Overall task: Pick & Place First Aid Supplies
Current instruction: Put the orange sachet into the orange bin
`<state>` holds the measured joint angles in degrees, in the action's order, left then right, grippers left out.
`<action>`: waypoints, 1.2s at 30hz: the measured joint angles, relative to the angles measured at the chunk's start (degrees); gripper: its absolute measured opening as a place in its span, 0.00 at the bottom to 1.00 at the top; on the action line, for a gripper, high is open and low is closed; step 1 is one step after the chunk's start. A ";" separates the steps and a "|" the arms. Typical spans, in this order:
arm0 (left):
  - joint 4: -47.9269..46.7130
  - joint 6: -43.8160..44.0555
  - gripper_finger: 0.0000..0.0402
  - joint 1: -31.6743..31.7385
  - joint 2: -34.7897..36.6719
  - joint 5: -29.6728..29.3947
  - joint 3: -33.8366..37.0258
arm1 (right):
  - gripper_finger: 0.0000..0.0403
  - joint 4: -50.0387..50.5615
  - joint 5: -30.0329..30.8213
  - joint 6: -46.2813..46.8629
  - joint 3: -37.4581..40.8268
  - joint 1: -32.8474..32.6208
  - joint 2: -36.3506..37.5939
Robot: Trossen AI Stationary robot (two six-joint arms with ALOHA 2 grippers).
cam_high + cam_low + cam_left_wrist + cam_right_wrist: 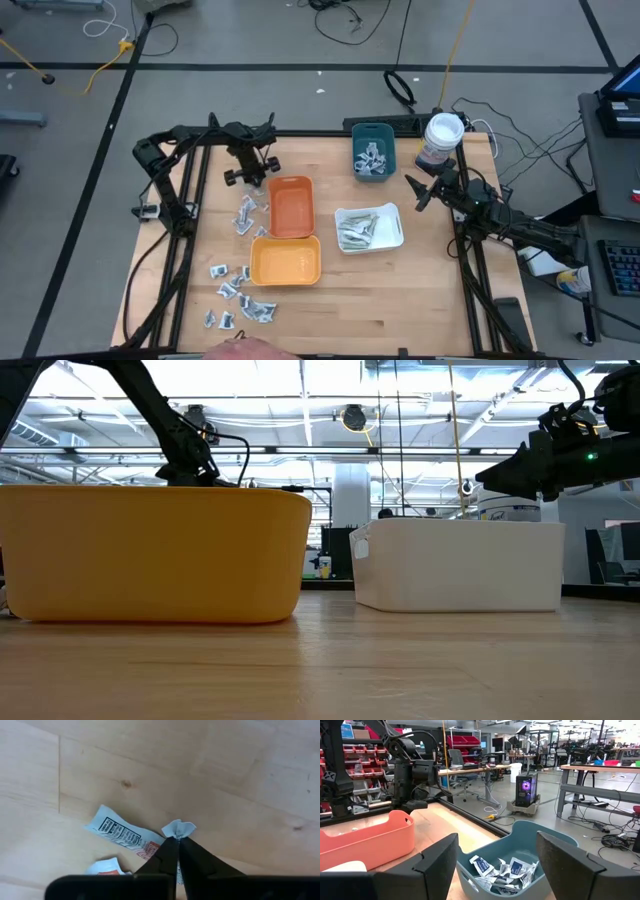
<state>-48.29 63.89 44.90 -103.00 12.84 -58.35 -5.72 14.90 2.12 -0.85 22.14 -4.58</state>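
Left claw [178, 839]: clamped on a crumpled silvery-white sachet [178, 828] above the table [150, 765]. Right claw [497, 857]: fingers apart, near teal tray [555, 837] of sachets.

Robotics laboratory, open-plan industrial hall. Evidence: wooden worktable [400, 290] on a black metal frame [480, 290], centre of the overhead view; grey floor marked with dark tape lines, loose cables [350, 20] and a yellow cord [110, 55] along the top edge. Through the right wrist view: red parts bins [465, 742] on racks upper left, further workbenches [600, 775] at right, a lit computer tower [526, 787] on a trolley mid-frame, office chair [457, 760]. Low view: exposed ceiling trusses and strip lights [300, 400].
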 joint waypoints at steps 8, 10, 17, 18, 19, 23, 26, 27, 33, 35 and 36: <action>-1.08 -3.83 0.01 1.44 3.40 0.25 0.16 | 0.64 -0.01 0.02 -0.01 -0.02 -0.01 0.00; -2.15 -3.85 0.03 1.96 6.10 -1.17 0.11 | 0.64 0.00 0.02 0.01 0.00 0.00 0.00; -4.37 -6.84 0.01 3.15 14.51 -1.55 0.07 | 0.65 0.01 0.01 0.01 -0.02 -0.01 0.00; -5.23 -7.52 0.02 3.13 15.52 -1.52 0.07 | 0.65 -0.02 0.00 0.01 0.00 0.00 0.00; -5.96 -8.47 0.02 3.10 16.38 -1.49 0.07 | 0.65 -0.01 0.02 0.01 -0.02 0.01 0.01; -7.46 -14.47 0.01 1.93 18.43 -0.33 0.07 | 0.65 0.00 0.00 0.00 -0.01 -0.01 0.00; -7.74 -21.65 0.01 -0.70 18.98 0.84 -0.32 | 0.65 -0.01 0.01 0.02 -0.01 0.01 0.00; -8.39 -24.21 0.01 -1.84 18.99 0.88 -0.90 | 0.65 0.00 0.01 0.01 -0.01 0.00 0.00; -12.05 -40.97 0.01 -10.31 18.99 -1.44 -7.41 | 0.65 0.00 0.01 0.00 -0.01 -0.01 0.00; -12.34 -45.52 0.01 -13.60 18.99 -2.74 -10.15 | 0.65 -0.01 0.01 0.01 -0.01 0.01 0.00; -12.53 -47.61 0.01 -15.02 18.99 -3.02 -11.44 | 0.65 -0.01 0.00 0.00 -0.02 0.00 0.00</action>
<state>-60.83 16.28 29.88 -84.01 9.81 -69.78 -5.73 14.90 2.12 -0.86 22.14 -4.58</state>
